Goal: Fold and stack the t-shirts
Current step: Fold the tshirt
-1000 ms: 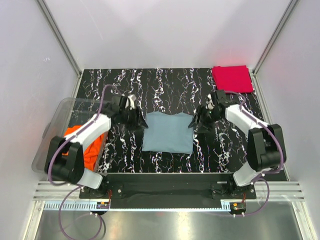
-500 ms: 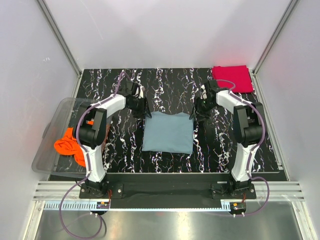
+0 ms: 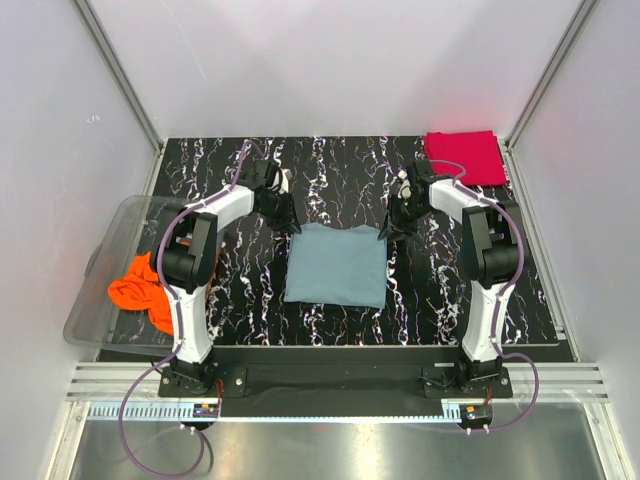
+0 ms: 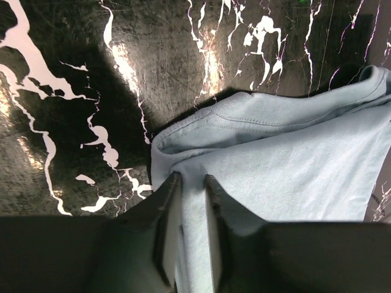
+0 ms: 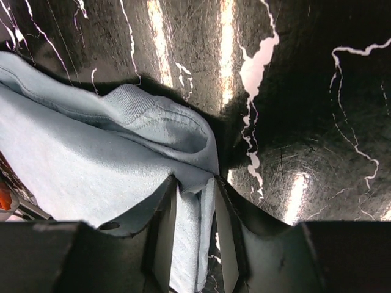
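Only the wrist views show left fingers (image 4: 164,213) and right fingers (image 5: 162,226) narrowly pinching the grey-blue t-shirt (image 3: 337,265).

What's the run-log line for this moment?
left pincer: pinches grey-blue t-shirt far-left corner | right pincer: pinches far-right corner | red t-shirt: folded, far right | orange t-shirt: in clear bin

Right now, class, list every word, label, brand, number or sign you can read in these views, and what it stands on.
None can be read.
The grey-blue t-shirt, red t-shirt and orange t-shirt are plain; the table has only white veining; the clear bin shows no label.
Small boards by the front rail are too small to read.
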{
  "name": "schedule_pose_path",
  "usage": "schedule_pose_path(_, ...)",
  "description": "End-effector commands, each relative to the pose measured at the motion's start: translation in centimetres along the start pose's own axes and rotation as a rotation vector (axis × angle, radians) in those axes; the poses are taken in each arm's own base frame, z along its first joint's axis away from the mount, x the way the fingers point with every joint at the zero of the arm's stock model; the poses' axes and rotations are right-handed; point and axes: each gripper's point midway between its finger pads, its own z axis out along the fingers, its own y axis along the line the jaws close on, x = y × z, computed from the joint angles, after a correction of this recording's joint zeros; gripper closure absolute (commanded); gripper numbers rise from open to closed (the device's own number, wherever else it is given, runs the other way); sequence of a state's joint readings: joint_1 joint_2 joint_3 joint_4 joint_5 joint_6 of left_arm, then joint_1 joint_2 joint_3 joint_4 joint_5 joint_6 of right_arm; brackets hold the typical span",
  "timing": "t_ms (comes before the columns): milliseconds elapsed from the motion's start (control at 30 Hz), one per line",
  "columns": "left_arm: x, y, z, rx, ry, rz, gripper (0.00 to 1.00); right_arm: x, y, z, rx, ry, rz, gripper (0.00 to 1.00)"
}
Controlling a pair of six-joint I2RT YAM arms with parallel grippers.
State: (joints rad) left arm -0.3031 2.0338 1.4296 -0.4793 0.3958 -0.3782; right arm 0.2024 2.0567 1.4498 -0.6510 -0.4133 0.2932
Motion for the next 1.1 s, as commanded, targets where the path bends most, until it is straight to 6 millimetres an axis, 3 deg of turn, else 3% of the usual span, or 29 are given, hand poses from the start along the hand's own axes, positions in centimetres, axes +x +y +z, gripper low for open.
schedule_pose_path(0,-1.5,-0.9,-0.5,0.036,-0.034,0.031,0.77,-2.0,1.3,-0.7,-0.039,-0.05,-0.026,0.62)
schedule_pose_path(67,-1.3,-0.9,-0.4,0.036,-0.03,0.032,0.85,-2.2,1.7,-0.9,-0.053,-0.057,-0.027,0.64)
schedule_pose_path(133,-1.3,-0.9,-0.4,0.037,-0.03,0.032,0.93,-2.3,1.9,-1.0,-0.059,-0.057,-0.03,0.82)
schedule_pose_path(233,-1.6,-0.9,-0.9,0.028,-0.045,0.027,1.0,-2.3,2.0,-1.0,-0.067,-0.056,-0.037,0.99)
schedule_pose_path(400,-1.3,-2.2,-3.7,0.042,-0.079,-0.008,1.0,-1.8,2.3,-3.7,-0.031,-0.101,-0.029,1.0)
schedule_pose_path(600,1.3,-4.5,-8.2,0.09,-0.118,-0.005,1.0,1.5,4.1,-8.3,-0.065,-0.133,-0.018,1.0)
schedule_pose_path(767,2.7,-5.8,-11.8,0.119,-0.17,-0.015,1.0,3.8,5.9,-9.9,-0.118,-0.134,-0.01,1.0)
schedule_pose_path(1067,2.4,-7.9,-15.6,0.158,-0.228,-0.034,1.0,3.7,8.5,-13.5,-0.182,-0.183,-0.017,1.0)
